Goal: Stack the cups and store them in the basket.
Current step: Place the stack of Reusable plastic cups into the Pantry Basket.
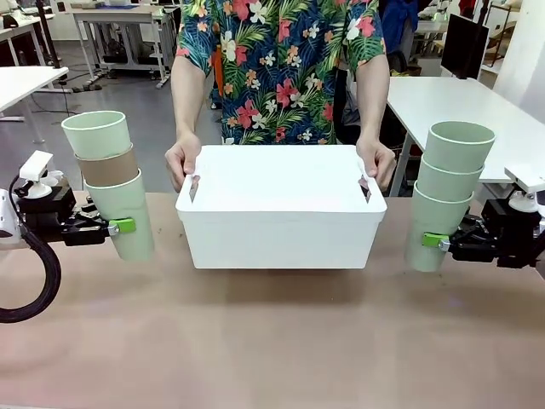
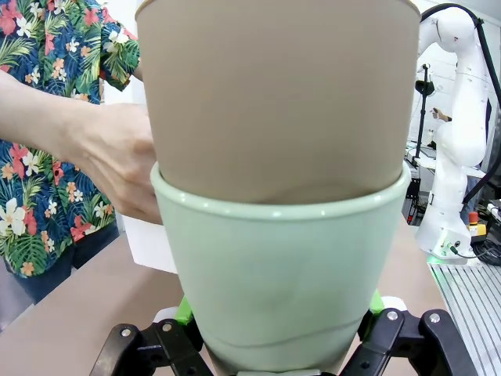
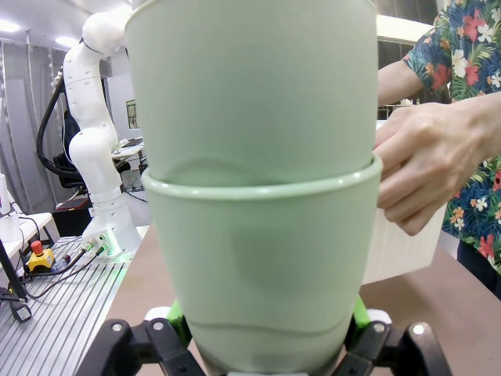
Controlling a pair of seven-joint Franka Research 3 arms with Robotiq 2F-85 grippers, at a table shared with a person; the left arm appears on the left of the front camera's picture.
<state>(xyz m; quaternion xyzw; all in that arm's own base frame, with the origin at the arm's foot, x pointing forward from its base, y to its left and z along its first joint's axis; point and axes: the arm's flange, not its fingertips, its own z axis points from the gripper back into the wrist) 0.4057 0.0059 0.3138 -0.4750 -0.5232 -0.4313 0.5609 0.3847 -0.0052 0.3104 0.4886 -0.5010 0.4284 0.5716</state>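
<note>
My left pincer (image 1: pixel 122 226) and right pincer (image 1: pixel 434 241) each grip 3 stacked tapered plastic cups.
Front: the left stack (image 1: pixel 109 175) leans, mint, brown, mint; the right stack (image 1: pixel 451 183) is all mint; a person's hands (image 1: pixel 182 162) hold the white rectangular plastic basket (image 1: pixel 281 226) between. Left wrist: green pads (image 2: pixel 184 311) squeeze the bottom mint cup (image 2: pixel 282 274), brown cup (image 2: pixel 282 102) nested inside. Right wrist: pads (image 3: pixel 358 311) squeeze the lower mint cup (image 3: pixel 258 274).

The right gripper (image 3: pixel 264 348) clamps its green pads (image 3: pixel 177 317) on the lowest of 3 nested mint green cups (image 3: pixel 258 266), held upright. Beside them, a person's hand (image 3: pixel 423 168) grips the white basket (image 3: pixel 403 251) above the brown table (image 3: pixel 438 313). A white robot arm (image 3: pixel 90 149) stands behind.
</note>
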